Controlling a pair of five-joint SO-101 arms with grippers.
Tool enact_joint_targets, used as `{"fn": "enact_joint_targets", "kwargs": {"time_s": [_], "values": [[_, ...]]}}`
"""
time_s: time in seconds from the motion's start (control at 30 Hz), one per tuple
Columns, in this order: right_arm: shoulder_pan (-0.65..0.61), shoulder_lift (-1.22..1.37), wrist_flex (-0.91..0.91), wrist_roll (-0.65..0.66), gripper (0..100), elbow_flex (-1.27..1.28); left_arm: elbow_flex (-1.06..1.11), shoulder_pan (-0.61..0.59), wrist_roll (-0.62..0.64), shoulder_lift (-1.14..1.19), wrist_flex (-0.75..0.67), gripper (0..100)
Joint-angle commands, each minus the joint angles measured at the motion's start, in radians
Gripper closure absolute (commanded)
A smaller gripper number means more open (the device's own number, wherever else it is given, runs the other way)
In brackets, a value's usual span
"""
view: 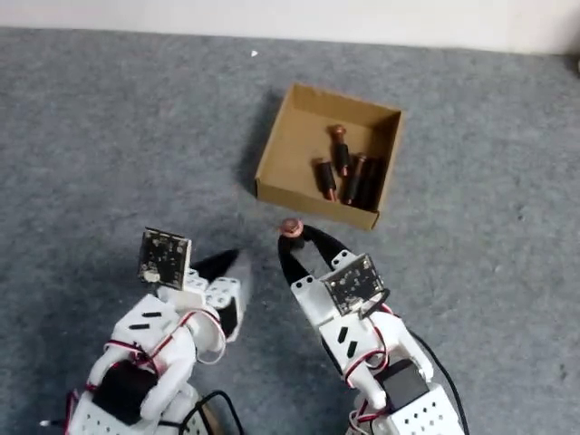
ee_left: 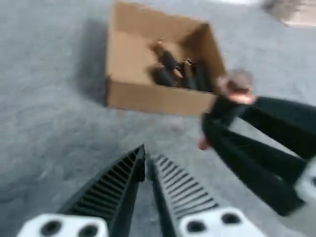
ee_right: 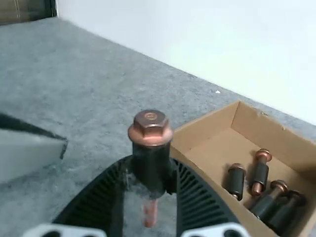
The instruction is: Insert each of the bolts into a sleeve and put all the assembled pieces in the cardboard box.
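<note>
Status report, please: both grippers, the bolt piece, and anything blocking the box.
Left gripper empty, jaws shut. Right gripper shut on assembled piece, upright, just short of cardboard box. Four pieces already inside. Nothing between it and box.

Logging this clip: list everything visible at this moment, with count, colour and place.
cardboard box: one, brown, open-topped, on the table just beyond the grippers
assembled pieces: four, dark sleeves with copper-coloured bolt heads, lying inside the box toward its right side
held piece: one, dark sleeve with a copper-coloured bolt through it, upright, just short of the box's near wall
table covering: one, grey and carpet-like, under everything
wall: one, white, along the table's far edge
right gripper: one, black fingers on a white arm, clamped on the held piece
left gripper: one, black fingers on a white arm, shut and empty, to the left of the right gripper
</note>
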Motion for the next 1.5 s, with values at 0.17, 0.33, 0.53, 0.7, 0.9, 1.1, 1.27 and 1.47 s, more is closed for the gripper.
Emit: {"fn": "enact_joint_targets", "kwargs": {"time_s": [0.17, 0.33, 0.53, 0.7, 0.9, 1.1, 1.27, 1.47], "values": [[0.054, -0.035, -0.001, -0.051, 99.4, 0.117, 0.147, -0.213, -0.109, -0.005, -0.002, 99], [0.119, -0.035, 0.047, -0.051, 99.4, 0.077, 0.252, -0.219, -0.109, -0.007, -0.005, 99], [0.183, -0.033, 0.044, -0.046, 99.4, -0.035, 0.282, -0.226, -0.109, -0.005, -0.081, 99], [0.183, -0.024, -0.015, -0.005, 99.4, -0.102, 0.282, -0.226, -0.109, -0.005, -0.081, 99], [0.226, 0.254, -0.232, 0.040, 99.4, -0.165, 0.282, -0.225, -0.109, -0.005, -0.081, 99], [0.320, 0.723, -0.521, 0.040, 99.4, -0.341, 0.282, -0.226, -0.109, -0.005, -0.081, 99], [0.361, 1.124, -0.648, 0.037, 99.4, -0.527, 0.282, -0.226, -0.109, -0.005, -0.081, 99], [0.410, 1.481, -0.668, -0.081, 99.4, -0.723, 0.282, -0.228, -0.109, -0.005, -0.081, 99]]}}
